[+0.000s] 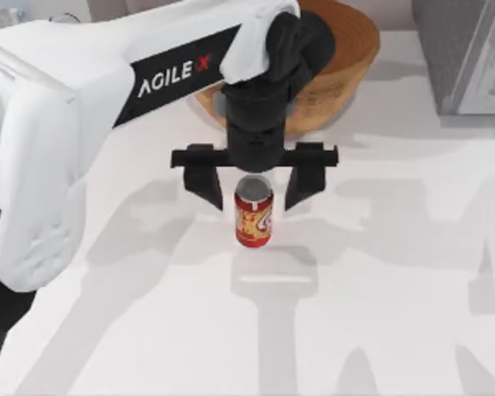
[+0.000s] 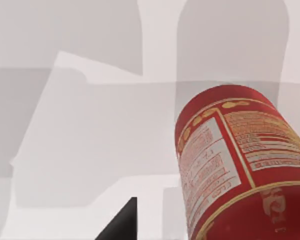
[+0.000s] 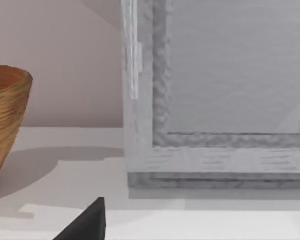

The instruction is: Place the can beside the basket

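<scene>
The can [image 1: 253, 218] stands upright on the white table, red and orange-yellow with a silver top. My left gripper [image 1: 254, 186] is open, with one black finger on each side of the can's upper part and a gap left on both sides. The left wrist view shows the can [image 2: 242, 165] close up, label side, beside one dark fingertip [image 2: 121, 225]. Behind the gripper at the table's far side sits the basket [image 1: 351, 58], tan grained wood, partly covered by the left arm. The basket [image 3: 5, 112] also appears in the right wrist view, along with a dark piece of my right gripper [image 3: 87, 225].
A grey framed box [image 1: 466, 54] stands at the far right of the table, seen close in the right wrist view as a grey box [image 3: 215, 100] next to the basket. White tabletop [image 1: 379, 313] stretches in front of and to the right of the can.
</scene>
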`<move>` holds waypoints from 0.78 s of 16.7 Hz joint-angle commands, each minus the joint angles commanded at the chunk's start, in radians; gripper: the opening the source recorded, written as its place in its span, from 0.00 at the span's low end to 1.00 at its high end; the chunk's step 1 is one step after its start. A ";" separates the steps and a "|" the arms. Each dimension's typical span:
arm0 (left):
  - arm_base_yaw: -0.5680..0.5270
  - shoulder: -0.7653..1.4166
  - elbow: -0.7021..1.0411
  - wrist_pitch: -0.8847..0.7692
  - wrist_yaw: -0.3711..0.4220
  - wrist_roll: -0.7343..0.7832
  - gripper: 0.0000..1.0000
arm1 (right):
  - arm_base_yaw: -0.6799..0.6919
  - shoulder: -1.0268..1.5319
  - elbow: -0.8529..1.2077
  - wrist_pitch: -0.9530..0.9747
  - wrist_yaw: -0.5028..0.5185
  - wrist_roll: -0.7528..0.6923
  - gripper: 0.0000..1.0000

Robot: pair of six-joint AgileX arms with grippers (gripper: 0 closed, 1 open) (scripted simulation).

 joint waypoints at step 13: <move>0.000 0.002 0.088 -0.086 -0.001 -0.001 1.00 | 0.000 0.000 0.000 0.000 0.000 0.000 1.00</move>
